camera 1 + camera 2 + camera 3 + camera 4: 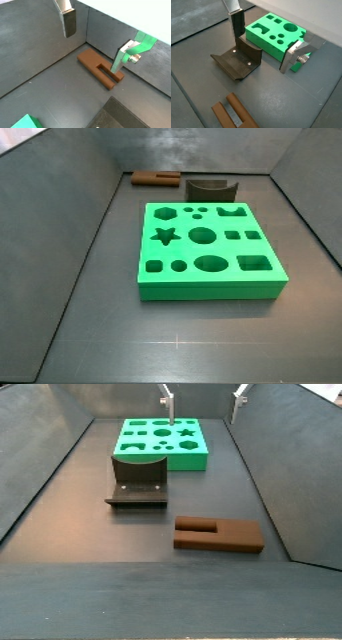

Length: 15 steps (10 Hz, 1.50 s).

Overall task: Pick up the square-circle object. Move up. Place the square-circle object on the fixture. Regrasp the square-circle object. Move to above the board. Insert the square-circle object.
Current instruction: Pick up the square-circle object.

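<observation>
Hanging above the bin floor with nothing between its plates, the gripper [264, 37] stands released, jaws spread wide; in both wrist views one silver finger [67, 22] with its dark pad shows apart from the other, and in a side view only the fingertips [166, 401] show, high over the far end of the bin. The square-circle object [218, 534] lies flat on the dark floor, a brown block with a notch cut in one side, well apart from the gripper and untouched; in a wrist view it lies on the floor below the fingers [100, 69]. The fixture [139, 480] stands between the brown piece and the board [163, 442], just beside the green slab; a side view shows the board's shaped holes [207, 249], with the fixture [209, 189] and the peg [155, 176] beyond it.
</observation>
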### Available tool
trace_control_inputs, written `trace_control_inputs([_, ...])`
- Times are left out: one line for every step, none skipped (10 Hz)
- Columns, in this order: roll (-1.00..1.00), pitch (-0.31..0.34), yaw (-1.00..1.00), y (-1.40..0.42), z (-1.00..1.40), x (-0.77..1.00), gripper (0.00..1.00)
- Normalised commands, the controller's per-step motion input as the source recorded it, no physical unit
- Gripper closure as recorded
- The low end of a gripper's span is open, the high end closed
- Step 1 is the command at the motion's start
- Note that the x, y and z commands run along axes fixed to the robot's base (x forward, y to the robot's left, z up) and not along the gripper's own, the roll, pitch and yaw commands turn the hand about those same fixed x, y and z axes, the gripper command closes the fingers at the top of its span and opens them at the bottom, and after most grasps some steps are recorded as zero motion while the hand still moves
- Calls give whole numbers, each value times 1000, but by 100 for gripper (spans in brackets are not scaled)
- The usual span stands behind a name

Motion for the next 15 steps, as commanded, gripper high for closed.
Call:
trace_control_inputs([20,0,0,0,0,0,0])
trace_control_inputs([-19,6,0,60,-83,314,0])
trace_control_inputs([-159,110,-854,0,-440,114,0])
trace_control_inputs([-101,59,-963,0,-491,0,0])
trace_control_inputs([-63,21,-1000,0,-523,0,0])
trace_control_inputs([-6,34,-1000,0,-497,0,0])
trace_control_inputs([0,0,-946,69,-314,-6,0])
trace_control_inputs([0,0,-580,420,-291,-143,0])
trace_control_inputs([0,0,-340,637,-283,-246,0])
trace_control_inputs([0,-30,-94,857,-180,-257,0])
trace_control_inputs([-44,-41,0,974,-154,-214,0])
trace_control_inputs([-97,-56,0,1000,-151,-214,0])
trace_control_inputs([-164,-24,-57,800,-246,-126,0])
trace_control_inputs([-187,0,-651,171,-326,0,0])
trace_control_inputs([-159,-50,-926,0,-309,0,0])
